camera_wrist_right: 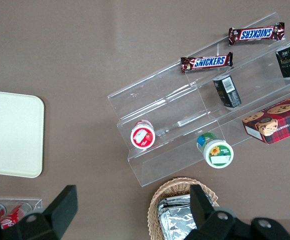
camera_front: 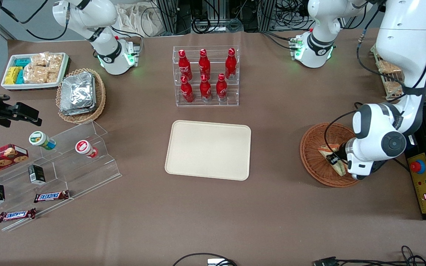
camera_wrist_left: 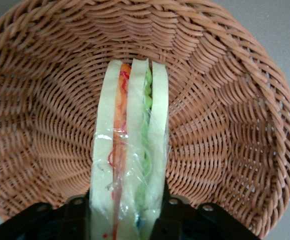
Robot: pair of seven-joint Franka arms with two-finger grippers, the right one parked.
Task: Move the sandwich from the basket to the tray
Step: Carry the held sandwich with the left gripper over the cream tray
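Note:
The sandwich, a wrapped wedge of pale bread with orange and green filling, lies in the round reddish-brown wicker basket toward the working arm's end of the table. My left gripper is down inside the basket and shut on the sandwich. In the left wrist view the sandwich stands edge-up between my black fingers, which press on both of its bread faces, with the basket wall curving around it. The cream tray lies flat mid-table, beside the basket, with nothing on it.
A clear rack of red bottles stands farther from the front camera than the tray. A yellow control box sits beside the basket. Toward the parked arm's end are a tan basket of foil packets and a clear stepped shelf.

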